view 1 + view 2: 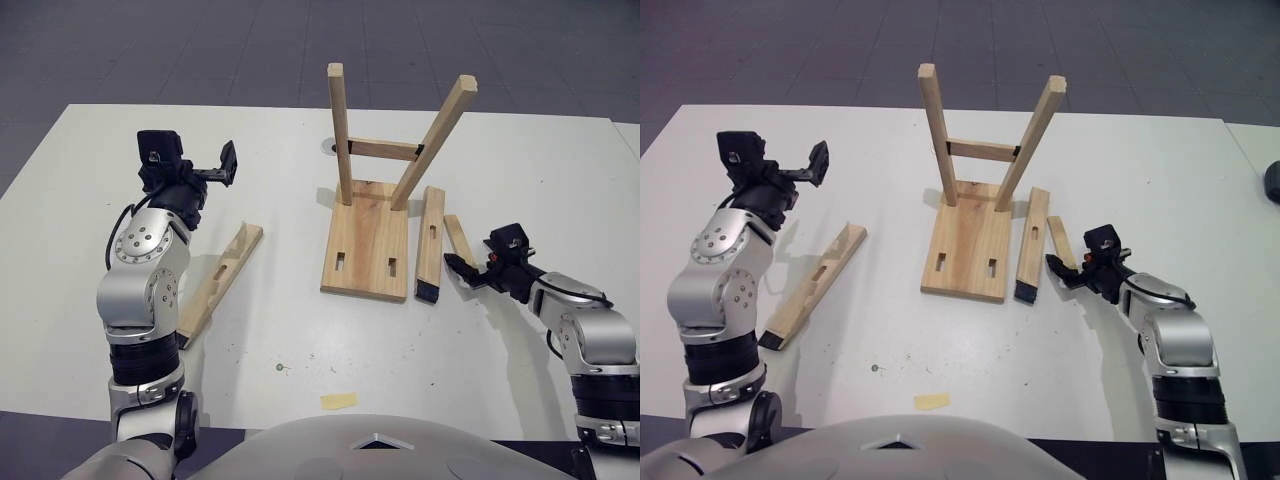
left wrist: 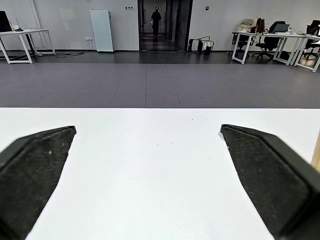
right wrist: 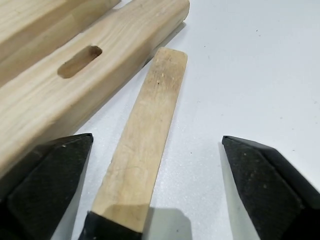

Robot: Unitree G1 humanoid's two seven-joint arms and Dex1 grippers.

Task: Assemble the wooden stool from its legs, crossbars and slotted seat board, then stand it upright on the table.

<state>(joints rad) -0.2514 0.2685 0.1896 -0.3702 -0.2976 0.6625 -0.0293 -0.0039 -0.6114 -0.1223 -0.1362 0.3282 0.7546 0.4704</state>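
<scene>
The slotted seat board (image 1: 365,255) lies flat mid-table. Two legs (image 1: 340,130) (image 1: 435,140) stand in its far slots, joined by a crossbar (image 1: 385,149). A loose leg (image 1: 430,243) lies just right of the board, with a thin loose crossbar (image 3: 145,135) beside it. Another loose leg (image 1: 218,280) lies on the left. My right gripper (image 1: 468,270) is low over the table and open, its fingers on either side of the near end of the loose crossbar. My left gripper (image 2: 148,131) is raised over the left side of the table, open and holding nothing.
A scrap of yellow tape (image 1: 338,401) lies near the front edge. A small hole (image 1: 330,147) sits in the white table (image 1: 520,160) behind the board. Bare tabletop lies in front of the board and at the far left.
</scene>
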